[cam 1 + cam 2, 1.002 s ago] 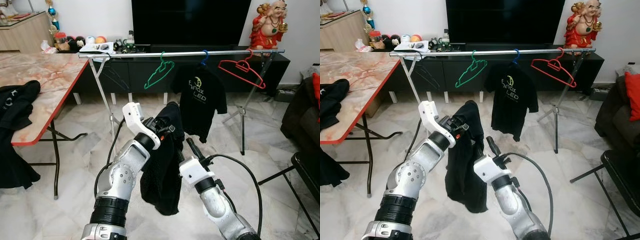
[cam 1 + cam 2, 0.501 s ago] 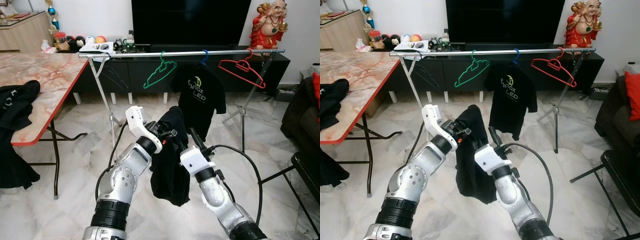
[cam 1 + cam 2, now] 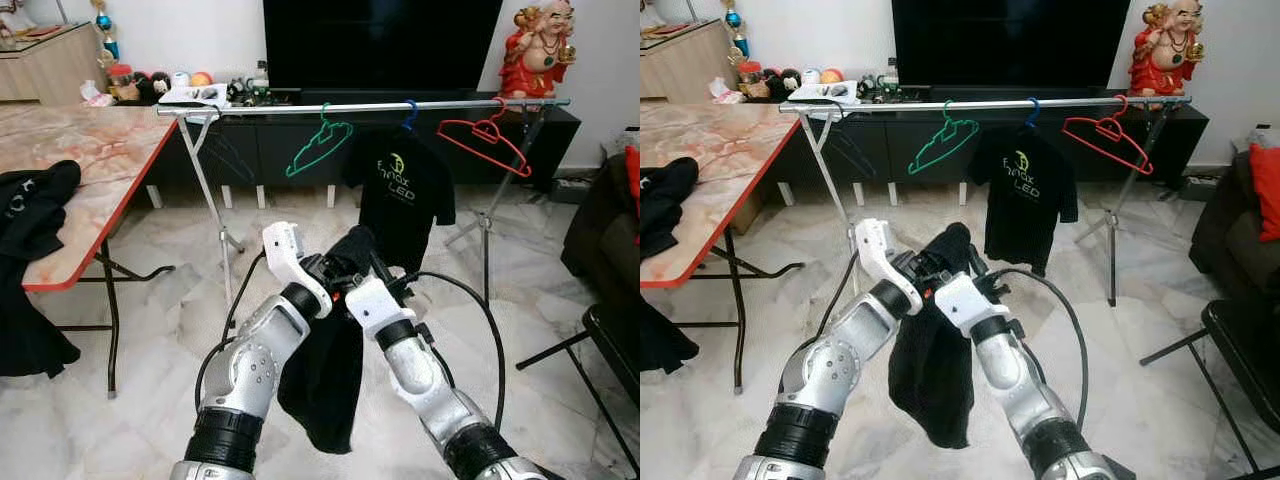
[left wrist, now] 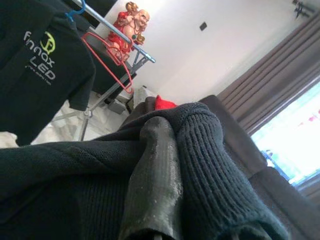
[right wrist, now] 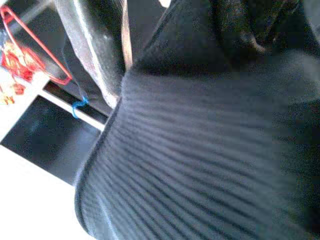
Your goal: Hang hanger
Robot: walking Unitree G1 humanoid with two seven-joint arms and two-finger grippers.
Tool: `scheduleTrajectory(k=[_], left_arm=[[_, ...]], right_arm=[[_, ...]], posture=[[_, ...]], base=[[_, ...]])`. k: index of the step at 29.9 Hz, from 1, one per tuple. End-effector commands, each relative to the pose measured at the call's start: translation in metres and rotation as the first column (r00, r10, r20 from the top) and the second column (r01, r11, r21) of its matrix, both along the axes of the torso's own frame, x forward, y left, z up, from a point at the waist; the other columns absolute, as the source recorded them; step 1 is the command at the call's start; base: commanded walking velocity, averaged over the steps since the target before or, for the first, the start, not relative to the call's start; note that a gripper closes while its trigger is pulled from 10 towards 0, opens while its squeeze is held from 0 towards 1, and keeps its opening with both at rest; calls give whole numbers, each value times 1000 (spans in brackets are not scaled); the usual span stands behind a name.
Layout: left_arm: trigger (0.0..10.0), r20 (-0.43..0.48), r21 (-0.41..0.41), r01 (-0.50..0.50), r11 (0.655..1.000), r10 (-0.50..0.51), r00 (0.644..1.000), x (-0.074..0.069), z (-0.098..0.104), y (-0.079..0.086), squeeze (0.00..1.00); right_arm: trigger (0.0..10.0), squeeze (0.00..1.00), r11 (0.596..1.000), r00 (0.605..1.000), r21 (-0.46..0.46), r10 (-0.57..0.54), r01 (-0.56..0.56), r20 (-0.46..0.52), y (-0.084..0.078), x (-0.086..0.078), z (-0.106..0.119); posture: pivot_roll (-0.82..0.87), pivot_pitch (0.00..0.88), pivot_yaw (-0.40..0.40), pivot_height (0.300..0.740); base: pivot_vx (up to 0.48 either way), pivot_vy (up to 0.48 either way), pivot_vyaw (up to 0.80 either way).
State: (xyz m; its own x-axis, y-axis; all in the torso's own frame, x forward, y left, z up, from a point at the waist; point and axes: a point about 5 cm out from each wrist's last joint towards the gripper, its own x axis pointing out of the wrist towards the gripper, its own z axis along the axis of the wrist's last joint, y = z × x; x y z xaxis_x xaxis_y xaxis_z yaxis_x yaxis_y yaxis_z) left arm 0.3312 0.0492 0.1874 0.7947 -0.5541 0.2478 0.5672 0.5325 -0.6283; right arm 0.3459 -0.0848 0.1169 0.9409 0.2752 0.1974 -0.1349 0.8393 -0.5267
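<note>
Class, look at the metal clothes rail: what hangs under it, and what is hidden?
Under the rail hang a green hanger, a black T-shirt and a red hanger. The shirt covers its blue hanger, except the hook.

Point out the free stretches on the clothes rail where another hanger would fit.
On the rail, the widest bare stretch runs from its left end to the green hanger. A shorter gap lies between the green hanger and the blue hanger carrying the black T-shirt. The right end is crowded: the red hanger sits close beside the T-shirt.
</note>
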Motion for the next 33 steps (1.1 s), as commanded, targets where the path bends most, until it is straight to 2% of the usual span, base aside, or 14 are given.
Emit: scheduleTrajectory(k=[1, 7, 13, 14, 17, 22, 27, 30, 32, 33], left_arm=[[10000, 67, 37, 42, 998, -45, 997, -5, 9, -9, 0], [10000, 72, 119, 38, 992, -47, 996, -6, 2, -12, 0], [10000, 64, 224, 8, 975, -23, 998, -5, -9, -14, 0], [10000, 65, 255, 4, 967, -21, 998, -4, -12, -15, 0], [10000, 63, 280, 1, 960, -19, 998, -4, -15, -15, 0], [10000, 63, 332, -3, 943, -19, 998, -5, -23, -14, 0], [10000, 52, 388, -14, 922, -6, 999, -4, -34, -13, 0], [10000, 54, 401, -18, 916, -3, 999, -4, -36, -13, 0], [10000, 58, 455, -31, 890, 6, 998, -3, -42, -12, 0], [10000, 70, 501, -43, 864, 9, 998, -3, -46, -12, 0]], right_arm=[[10000, 0, 997, 998, 48, -67, 68, -12, -6, 7, 6], [10000, 0, 994, 997, 77, -69, 71, -26, -7, 8, 9], [10000, 0, 996, 998, 87, 41, -37, -45, 6, 2, 9], [10000, 0, 992, 992, 79, 107, -102, -70, 14, -3, 6], [10000, 0, 988, 983, 69, 148, -142, -104, 20, -8, 1], [10000, 0, 995, 980, 24, 95, -92, -175, 16, -12, -13], [10000, 0, 998, 978, 63, 43, -31, -205, 10, -17, -19], [10000, 0, 997, 975, 73, 47, -32, -215, 10, -19, -18], [10000, 0, 997, 968, 76, 51, -33, -247, 11, -22, -19], [10000, 0, 996, 962, 85, 58, -36, -266, 11, -23, -20]], posture=[[85, 0, 20, 740], [81, 0, 21, 740], [71, 0, 24, 740], [68, 0, 25, 740], [66, 0, 25, 740], [65, 0, 24, 740], [63, 0, 25, 740], [63, 0, 25, 740], [60, 0, 25, 740], [60, 0, 24, 740]], base=[[0, 0, 0], [0, 0, 0], [0, 0, 0], [0, 0, 0], [0, 0, 0], [0, 0, 0], [0, 0, 0], [0, 0, 0], [0, 0, 0], [0, 0, 0]])
